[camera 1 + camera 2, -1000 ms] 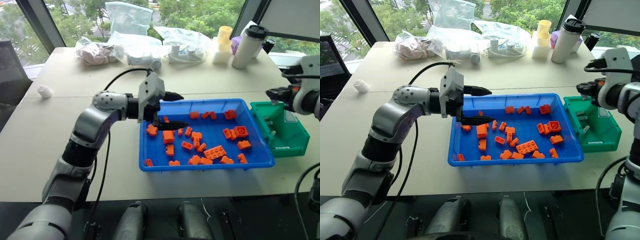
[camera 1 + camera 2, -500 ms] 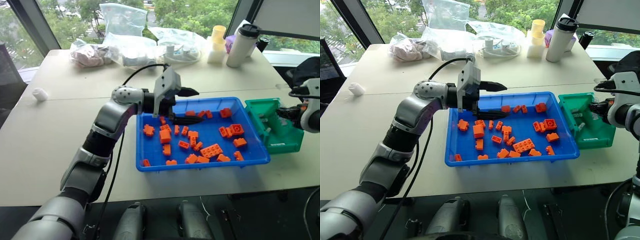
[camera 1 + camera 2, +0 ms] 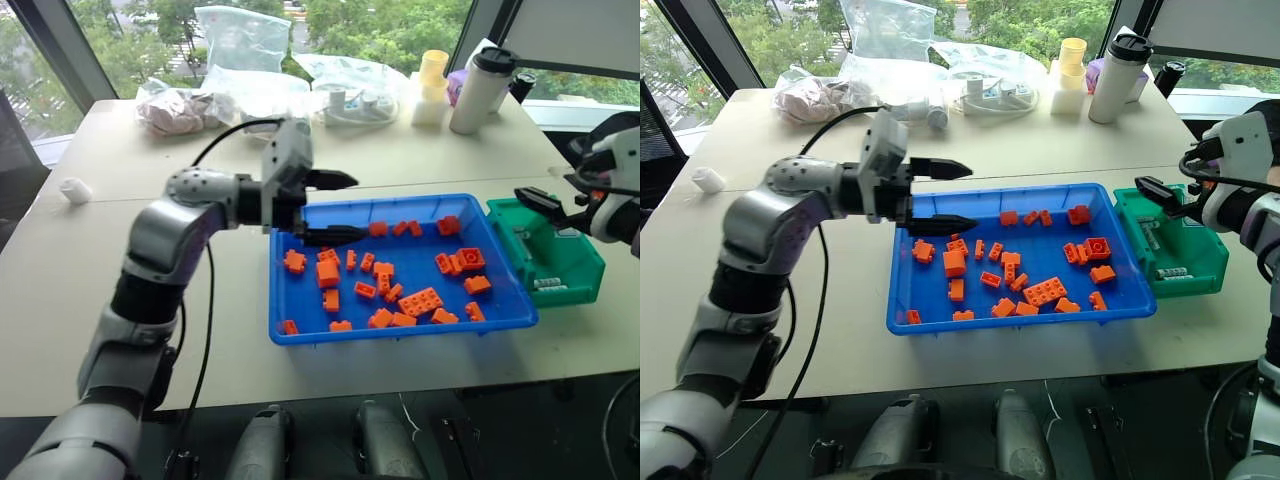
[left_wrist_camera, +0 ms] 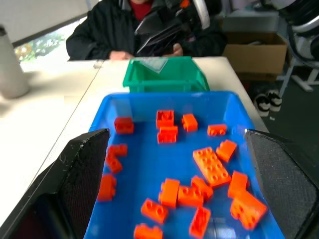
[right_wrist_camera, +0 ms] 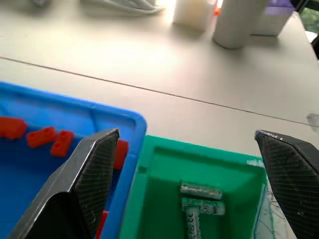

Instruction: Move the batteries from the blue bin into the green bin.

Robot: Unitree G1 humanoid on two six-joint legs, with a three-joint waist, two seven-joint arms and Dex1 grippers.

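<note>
While only orange bricks [image 3: 421,300] lie in the blue bin [image 3: 300,315], the batteries [image 5: 201,191] rest in the green bin [image 3: 585,265].

The right gripper [image 3: 548,205], shut a second ago, now stands wide open and empty above the green bin, so a drop looks just finished. The left gripper [image 3: 336,208] has pulled back to the blue bin's left rim, jaws apart, holding nothing. In the right wrist view two batteries lie flat and parallel across the green bin's floor, with a third roughly at right angles to them; the task seems almost done.

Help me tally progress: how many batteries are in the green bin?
4 in the green bin: two batteries side by side, a third battery crosswise, another near the bin's front; more may be hidden.
</note>
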